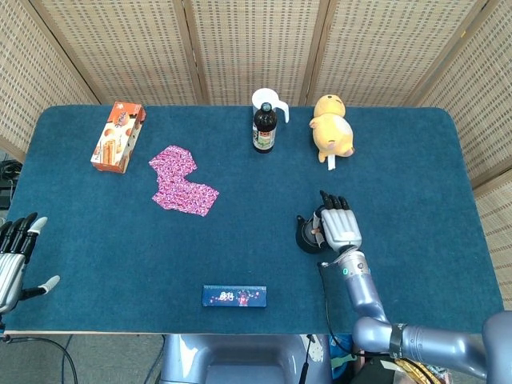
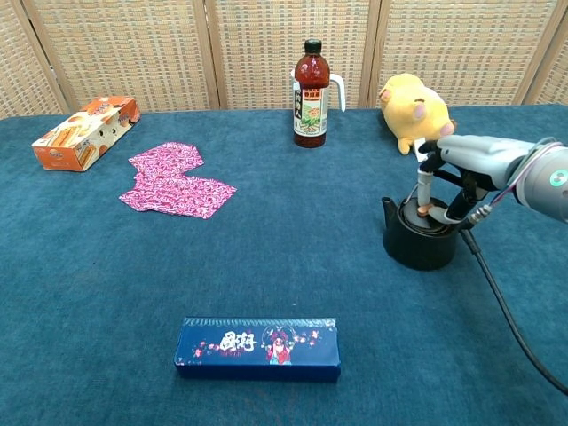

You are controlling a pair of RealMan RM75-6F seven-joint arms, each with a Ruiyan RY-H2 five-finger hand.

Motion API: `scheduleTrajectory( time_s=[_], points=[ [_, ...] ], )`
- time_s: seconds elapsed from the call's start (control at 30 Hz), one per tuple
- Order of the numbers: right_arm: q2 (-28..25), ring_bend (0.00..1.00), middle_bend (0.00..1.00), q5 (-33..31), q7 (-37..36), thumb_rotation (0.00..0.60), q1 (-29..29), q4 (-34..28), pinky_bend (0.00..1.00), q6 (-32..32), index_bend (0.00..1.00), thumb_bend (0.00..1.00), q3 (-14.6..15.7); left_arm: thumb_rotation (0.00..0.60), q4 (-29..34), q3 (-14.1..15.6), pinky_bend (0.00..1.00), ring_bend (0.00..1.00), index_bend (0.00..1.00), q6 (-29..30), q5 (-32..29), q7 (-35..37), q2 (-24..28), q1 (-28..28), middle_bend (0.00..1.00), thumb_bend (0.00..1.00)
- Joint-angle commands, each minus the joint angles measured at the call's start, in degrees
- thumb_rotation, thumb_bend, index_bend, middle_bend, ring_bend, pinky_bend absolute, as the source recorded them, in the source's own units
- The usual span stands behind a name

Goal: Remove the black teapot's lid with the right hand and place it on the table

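Your left hand (image 1: pixel 14 260) rests at the table's (image 1: pixel 416 168) near left edge, palm empty, fingers spread. Your right hand (image 1: pixel 339 226) arches over the black teapot (image 2: pixel 419 234), right of centre, fingertips (image 2: pixel 424 209) pinching its lid (image 2: pixel 423 218), which sits on the pot.

The head view looks steeply down from high above the near edge, taking in the whole counter (image 1: pixel 240 240). The chest view sits lower and nearer, angled down across it. Both share the counter's top.
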State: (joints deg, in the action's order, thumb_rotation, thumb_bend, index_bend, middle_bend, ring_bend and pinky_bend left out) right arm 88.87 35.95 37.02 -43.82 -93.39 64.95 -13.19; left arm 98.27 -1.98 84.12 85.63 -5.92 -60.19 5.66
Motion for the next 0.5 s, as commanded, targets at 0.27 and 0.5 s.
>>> scheduleTrajectory(
  time_s=[0.27,0.5],
  points=[
    [-3.0,0.00,0.00,1.4,1.5,0.600,-1.4,-7.8,0.00,2.9,0.65,0.61,-2.6,0.600,0.1,0.1,0.00,0.00,0.00,0.0,0.1,0.2,0.1,0.0,0.00,0.17],
    [2.3,0.00,0.00,-1.0,7.2,0.600,-4.9,-7.5,0.00,4.8,0.65,0.61,-1.6,0.600,0.2,0.1,0.00,0.00,0.00,-0.1,0.1,0.5,0.3,0.0,0.00,0.17]
  ],
)
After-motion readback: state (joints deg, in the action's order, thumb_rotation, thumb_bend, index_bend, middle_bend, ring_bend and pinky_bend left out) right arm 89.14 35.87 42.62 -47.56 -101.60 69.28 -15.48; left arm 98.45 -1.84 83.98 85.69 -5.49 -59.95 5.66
